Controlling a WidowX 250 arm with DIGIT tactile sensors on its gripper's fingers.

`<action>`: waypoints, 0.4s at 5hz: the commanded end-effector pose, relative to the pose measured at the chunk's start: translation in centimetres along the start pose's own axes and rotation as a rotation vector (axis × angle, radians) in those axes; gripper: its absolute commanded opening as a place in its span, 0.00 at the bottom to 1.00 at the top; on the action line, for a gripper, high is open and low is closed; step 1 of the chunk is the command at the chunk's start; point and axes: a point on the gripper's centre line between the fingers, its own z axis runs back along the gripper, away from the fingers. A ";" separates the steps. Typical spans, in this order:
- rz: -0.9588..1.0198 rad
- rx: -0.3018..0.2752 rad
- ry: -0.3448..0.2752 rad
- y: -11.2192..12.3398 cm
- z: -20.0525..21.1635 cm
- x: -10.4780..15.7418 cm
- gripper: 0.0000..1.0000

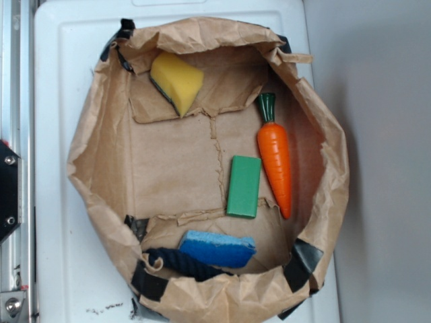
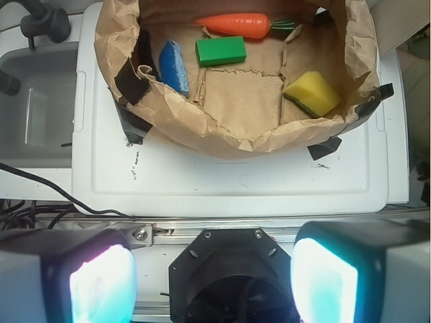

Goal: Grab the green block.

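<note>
In the exterior view, a crumpled brown paper bag (image 1: 94, 168) with its sides rolled down sits on a white surface (image 1: 54, 269), patched at the rim with black tape. On the bag's floor the green block (image 1: 243, 186) lies flat, long side running up and down the picture, just beside the orange carrot (image 1: 276, 161) on its right; the two lie nearly parallel, and whether they touch cannot be told. The carrot's dark green top points toward the far edge. A yellow sponge (image 1: 176, 81) leans against the back wall of the bag, well apart from the block. A blue sponge (image 1: 217, 248) lies at the near wall, below the block, with something dark and ribbed (too unclear to name) beside it. No pincer shows here.

In the wrist view, the same bag appears from the other side: the block (image 2: 220, 50) lies between the carrot (image 2: 236, 25) above and the blue sponge (image 2: 174, 66) at left, with the yellow sponge (image 2: 311, 93) to the right. The pincer (image 2: 214, 282) spreads wide at the bottom edge, two glowing pads (image 2: 101, 286) far apart, gripping nothing, and well short of the bag.
</note>
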 end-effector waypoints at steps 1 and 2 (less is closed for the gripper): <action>0.000 0.000 0.000 0.0 0.0 0.0 1.00; 0.001 -0.008 -0.045 -1.1 -0.6 1.5 1.00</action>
